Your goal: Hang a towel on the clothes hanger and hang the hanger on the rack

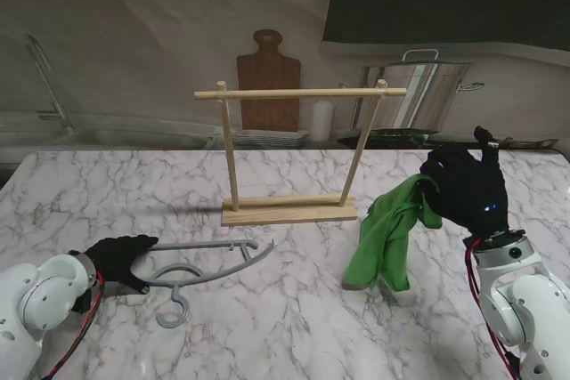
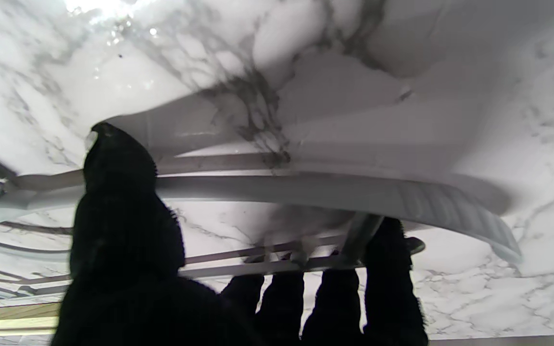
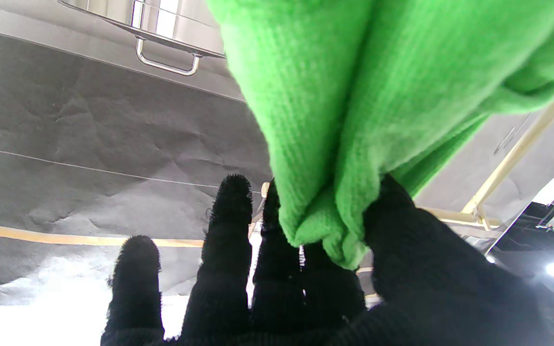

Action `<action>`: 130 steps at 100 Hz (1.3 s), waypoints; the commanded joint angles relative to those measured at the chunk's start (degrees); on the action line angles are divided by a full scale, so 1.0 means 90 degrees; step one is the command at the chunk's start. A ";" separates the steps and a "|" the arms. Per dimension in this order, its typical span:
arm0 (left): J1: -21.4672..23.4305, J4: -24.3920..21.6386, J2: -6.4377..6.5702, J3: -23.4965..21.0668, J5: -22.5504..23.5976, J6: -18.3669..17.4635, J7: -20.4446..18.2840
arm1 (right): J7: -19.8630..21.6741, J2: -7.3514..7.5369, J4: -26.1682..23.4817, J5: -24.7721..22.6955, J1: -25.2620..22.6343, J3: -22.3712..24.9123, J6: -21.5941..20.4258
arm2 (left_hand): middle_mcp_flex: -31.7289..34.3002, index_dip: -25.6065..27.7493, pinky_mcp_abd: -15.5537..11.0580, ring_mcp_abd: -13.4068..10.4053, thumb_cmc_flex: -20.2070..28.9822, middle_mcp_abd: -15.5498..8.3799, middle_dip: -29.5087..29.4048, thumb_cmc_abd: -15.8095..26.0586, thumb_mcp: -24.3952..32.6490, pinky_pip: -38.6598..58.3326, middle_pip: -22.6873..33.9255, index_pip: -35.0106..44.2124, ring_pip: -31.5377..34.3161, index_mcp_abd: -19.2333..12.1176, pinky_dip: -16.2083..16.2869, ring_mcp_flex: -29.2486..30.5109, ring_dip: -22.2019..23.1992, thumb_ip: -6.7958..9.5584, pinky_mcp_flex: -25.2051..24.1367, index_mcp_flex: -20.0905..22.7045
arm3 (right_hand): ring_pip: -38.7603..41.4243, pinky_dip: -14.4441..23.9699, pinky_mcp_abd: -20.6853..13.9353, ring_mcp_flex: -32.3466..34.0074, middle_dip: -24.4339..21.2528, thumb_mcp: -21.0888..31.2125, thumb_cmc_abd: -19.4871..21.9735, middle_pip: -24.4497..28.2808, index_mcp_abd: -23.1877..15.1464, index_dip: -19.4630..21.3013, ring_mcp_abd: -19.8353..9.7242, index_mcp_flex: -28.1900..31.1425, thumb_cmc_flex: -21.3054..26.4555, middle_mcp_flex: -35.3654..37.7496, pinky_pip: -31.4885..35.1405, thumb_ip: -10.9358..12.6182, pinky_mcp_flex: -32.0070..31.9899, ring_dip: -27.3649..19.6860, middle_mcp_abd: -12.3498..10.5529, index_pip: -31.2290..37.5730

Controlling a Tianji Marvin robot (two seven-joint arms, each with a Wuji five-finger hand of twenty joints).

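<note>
Towel (image 1: 385, 238) hangs from the right hand (image 1: 465, 189), pinched by its top edge to the right of the rack (image 1: 289, 150), long axis vertical, hem near the table (image 1: 294, 309); neither hanging step is done, since the hanger (image 1: 209, 264) lies flat nearer to me than the rack, hook toward me. Left wrist view: the left hand (image 2: 161, 274) is open at the hanger (image 2: 334, 192) arm. Right wrist view: thumb and fingers (image 3: 231, 226) clamp the towel (image 3: 354, 120).

Kitchen: marble counter (image 1: 267, 175), cutting board (image 1: 267, 86), stockpot (image 1: 427, 91).
</note>
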 commanded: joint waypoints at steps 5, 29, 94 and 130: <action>0.0104 0.0193 -0.0018 0.0083 0.0060 0.0050 -0.0188 | -0.0038 -0.0013 -0.0006 0.0000 -0.0038 0.0015 0.0005 | 0.0961 0.0364 -0.0501 -0.0444 0.2351 -0.0500 0.0371 0.1178 0.3301 -0.3375 0.0629 0.0589 0.0687 -0.0694 0.0161 0.0867 0.0266 0.0523 0.0116 0.0842 | -0.0008 -0.0041 0.0120 -0.0051 -0.0002 0.0038 0.0509 0.0083 -0.0618 0.0186 -0.0016 0.0137 0.0225 -0.0100 -0.0098 -0.0029 -0.0127 0.0042 0.0038 0.0448; 0.0083 0.0302 -0.0046 0.0122 -0.0008 -0.0026 0.0136 | -0.0072 -0.0019 -0.0023 0.0016 -0.0067 0.0034 -0.0004 | 0.1768 0.0731 -0.0318 -0.0381 0.2351 -0.0555 0.0499 0.1201 0.4381 -0.2744 0.0864 0.1294 0.0911 -0.0988 0.0256 0.1742 0.0349 0.0300 0.0611 0.2011 | -0.0009 -0.0049 0.0121 -0.0045 -0.0006 0.0031 0.0513 0.0078 -0.0629 0.0184 -0.0012 0.0133 0.0226 -0.0099 -0.0103 -0.0028 -0.0134 0.0043 0.0039 0.0444; 0.0100 0.0407 -0.0130 0.0117 -0.0245 -0.0154 0.0805 | -0.0117 -0.0040 -0.0048 0.0073 -0.0132 0.0087 -0.0007 | 0.3781 0.2392 0.0229 0.0375 0.2351 -0.0099 0.1649 0.1097 0.4980 -0.1339 0.1748 0.3586 0.1626 -0.1038 0.0109 0.3190 0.1748 0.0037 0.1240 0.3873 | -0.0018 -0.0064 0.0122 -0.0040 -0.0007 0.0032 0.0518 0.0069 -0.0628 0.0182 -0.0020 0.0136 0.0222 -0.0093 -0.0113 -0.0027 -0.0136 0.0043 0.0036 0.0446; 0.0115 0.0320 -0.0077 0.0168 0.0005 -0.0032 0.0423 | -0.0082 -0.0045 -0.0035 0.0091 -0.0142 0.0065 0.0043 | 0.2307 0.1848 0.0020 0.0351 0.2351 0.0140 0.1183 0.1310 0.2208 -0.2390 0.0932 0.1740 0.0847 -0.0572 0.0379 0.1931 0.1240 0.0652 0.0361 0.2657 | -0.0039 -0.0073 0.0134 -0.0053 -0.0022 0.0010 0.0522 0.0045 -0.0659 0.0163 -0.0010 0.0124 0.0221 -0.0106 -0.0117 -0.0026 -0.0146 0.0037 0.0038 0.0425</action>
